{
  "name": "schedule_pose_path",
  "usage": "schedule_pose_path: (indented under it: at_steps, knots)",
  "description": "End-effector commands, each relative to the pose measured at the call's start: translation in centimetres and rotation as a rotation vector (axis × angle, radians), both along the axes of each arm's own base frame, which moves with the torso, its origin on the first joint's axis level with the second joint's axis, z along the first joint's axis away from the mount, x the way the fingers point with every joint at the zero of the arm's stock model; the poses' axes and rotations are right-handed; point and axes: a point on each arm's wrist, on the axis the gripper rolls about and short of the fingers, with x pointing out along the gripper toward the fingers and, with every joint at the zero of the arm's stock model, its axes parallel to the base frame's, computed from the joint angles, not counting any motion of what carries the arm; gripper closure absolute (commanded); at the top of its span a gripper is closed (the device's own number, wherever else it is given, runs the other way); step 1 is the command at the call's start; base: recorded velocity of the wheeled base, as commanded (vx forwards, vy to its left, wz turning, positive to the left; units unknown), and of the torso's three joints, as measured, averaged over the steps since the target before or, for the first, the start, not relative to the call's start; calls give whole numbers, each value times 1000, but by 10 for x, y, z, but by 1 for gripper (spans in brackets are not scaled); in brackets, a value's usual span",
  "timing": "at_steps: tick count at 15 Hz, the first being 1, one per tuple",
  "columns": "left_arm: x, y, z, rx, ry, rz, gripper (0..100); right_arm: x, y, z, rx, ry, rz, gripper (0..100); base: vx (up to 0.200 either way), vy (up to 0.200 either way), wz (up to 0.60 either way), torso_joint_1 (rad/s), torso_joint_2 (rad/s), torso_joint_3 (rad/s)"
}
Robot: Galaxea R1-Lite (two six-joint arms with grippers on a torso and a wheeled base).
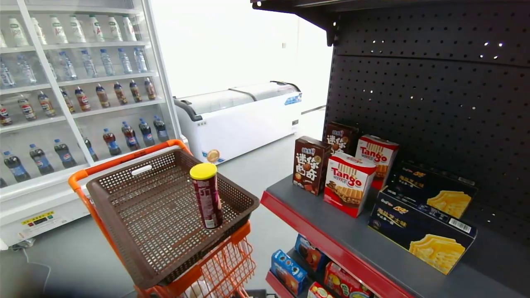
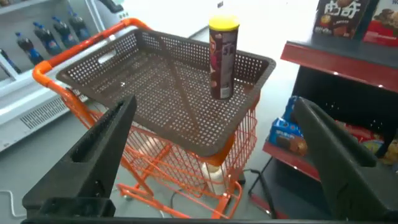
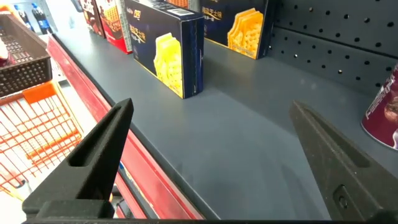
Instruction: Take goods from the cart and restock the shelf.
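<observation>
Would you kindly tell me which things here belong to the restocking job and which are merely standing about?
Job: can with yellow lid, brown basket, orange cart, shelf.
Standing about: drinks fridge, chest freezer, boxes on the shelf.

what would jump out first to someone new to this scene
A tall canister with a yellow lid stands upright, alone in the brown basket atop the orange cart. To its right, the grey shelf carries red-and-white wafer boxes and dark blue boxes, with bare space along its front.
</observation>
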Motion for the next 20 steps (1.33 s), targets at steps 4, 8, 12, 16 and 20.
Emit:
schedule_pose_path:
  at_steps: [4,8,12,16,20]
  knots:
    - [127,-12,7,104,354,-82,0,0,0,0,0,2,0,0,0,0,0,0,0,0]
    - [193,-21,-3,124,404,-107,0,0,0,0,0,0,0,0,0,0,0,0,0,0]
    - [247,-32,-27,128,429,-126,0,0,0,0,0,0,0,0,0,0,0,0,0,0]
    - [285,-50,-62,138,368,-140,0,0,0,0,0,0,0,0,0,0,0,0,0,0]
    - [302,-53,-89,153,335,-86,0,0,0,0,0,0,0,0,0,0,0,0,0,0]
